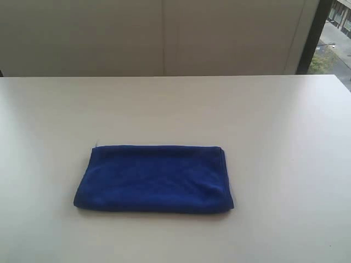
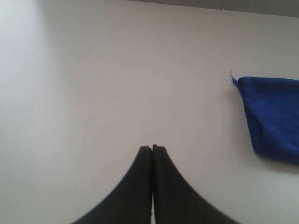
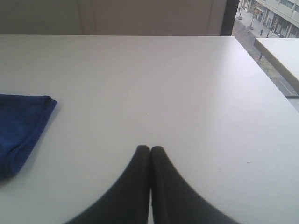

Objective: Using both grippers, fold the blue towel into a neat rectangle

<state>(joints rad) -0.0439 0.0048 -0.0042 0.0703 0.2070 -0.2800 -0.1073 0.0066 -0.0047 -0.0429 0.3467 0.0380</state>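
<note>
We see our left claw (image 2: 152,148) and right claw (image 3: 150,148) pinched together and empty over the white table (image 1: 274,137). The blue towel (image 1: 156,178) lies folded into a rectangle near the front edge, apart from both, with a window (image 1: 334,33) beyond.

We see a white table (image 1: 285,126) against a pale panelled wall (image 1: 82,33); a dark-framed window (image 1: 337,33) admits daylight at the far right

Towel (image 1: 153,178): flat on the table (image 1: 274,120), toward 6 o'clock from its middle.
Wall (image 1: 164,38): behind the table, at 12 o'clock.
</note>
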